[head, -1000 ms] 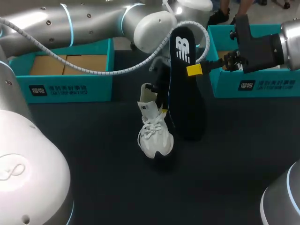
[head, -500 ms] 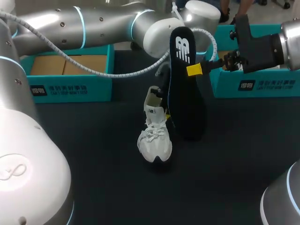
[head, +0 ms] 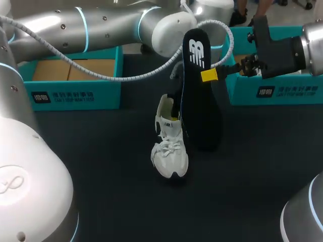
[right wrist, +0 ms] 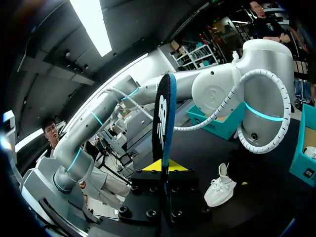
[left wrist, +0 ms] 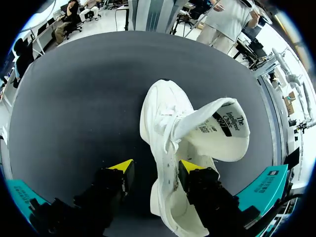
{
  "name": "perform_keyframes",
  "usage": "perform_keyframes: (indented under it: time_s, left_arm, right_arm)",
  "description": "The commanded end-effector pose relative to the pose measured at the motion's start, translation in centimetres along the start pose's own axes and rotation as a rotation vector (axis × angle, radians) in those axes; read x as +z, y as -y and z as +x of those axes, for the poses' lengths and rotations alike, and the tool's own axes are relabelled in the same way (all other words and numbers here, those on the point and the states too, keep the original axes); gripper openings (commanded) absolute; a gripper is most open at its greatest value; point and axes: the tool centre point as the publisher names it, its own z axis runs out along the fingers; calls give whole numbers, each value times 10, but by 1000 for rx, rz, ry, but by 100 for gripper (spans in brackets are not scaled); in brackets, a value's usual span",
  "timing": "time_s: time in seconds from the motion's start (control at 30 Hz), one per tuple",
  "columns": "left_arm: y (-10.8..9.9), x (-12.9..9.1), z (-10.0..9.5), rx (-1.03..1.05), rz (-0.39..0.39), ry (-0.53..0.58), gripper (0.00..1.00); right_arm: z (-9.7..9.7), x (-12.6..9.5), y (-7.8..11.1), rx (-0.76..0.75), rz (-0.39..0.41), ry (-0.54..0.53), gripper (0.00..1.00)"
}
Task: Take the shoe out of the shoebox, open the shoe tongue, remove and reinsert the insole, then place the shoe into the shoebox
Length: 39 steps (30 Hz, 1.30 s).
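As the white sneaker (head: 170, 151) stands toe toward us on the black table (head: 101, 191), outside any box, we judge step 1 done. Its tongue (left wrist: 217, 131) is folded back & the opening is wide, so step 2 looks done also.

At the heel end hangs our left gripper (left wrist: 156, 169). The fingers are apart, one yellow tip inside the collar, the other outside w/ a strip of table between it and the side wall. It pinches nothing, as far as we see.

Just beside the sneaker and a bit farther, the black insole (head: 201, 101) stands upright. Our right gripper (right wrist: 163, 167) has its fingers closed on the insole's edge, so the insole is already out.

Left to do, in our judgement: put the insole back in, then set the sneaker into a box.

Farthest are the left teal shoebox (head: 75, 96) and the right teal shoebox (head: 282, 93). Which one is for the sneaker, we cannot tell.

Only the left wrist view shows the tongue's inner side and the gap at the fingers; in the head view those fingers are mostly hidden. The right wrist view gives the insole edge-on between the yellow tips. The head view gives its flat face w/ a white logo, and all three views show both boxes.
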Motion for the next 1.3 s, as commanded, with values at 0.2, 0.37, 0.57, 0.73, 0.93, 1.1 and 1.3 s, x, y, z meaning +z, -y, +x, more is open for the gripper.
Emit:
perform_keyframes:
  time_s: [0.2, 0.37, 0.57, 0.73, 0.93, 1.1, 1.3]
  left_arm:
    - [-3, -42, 16, -66, 60, 262, 100]
    - [-2, -61, 18, -23, 74, 436, 100]
    - [-1, -81, 21, 55, 57, 589, 100]
    - [-6, -95, 22, 98, 60, 665, 100]
    - [-9, -118, 26, 176, 41, 736, 100]
    - [-11, -129, 26, 195, 34, 710, 100]
    - [-11, -129, 26, 195, 34, 710, 100]
  right_arm:
    - [-1, 3, -2, 1, 3, 1, 0]
    - [-1, 3, -2, 1, 3, 1, 0]
    - [-1, 3, -2, 1, 3, 1, 0]
    - [-1, 3, -2, 1, 3, 1, 0]
    - [-1, 3, -2, 1, 3, 1, 0]
    - [-1, 3, -2, 1, 3, 1, 0]
    - [-1, 3, -2, 1, 3, 1, 0]
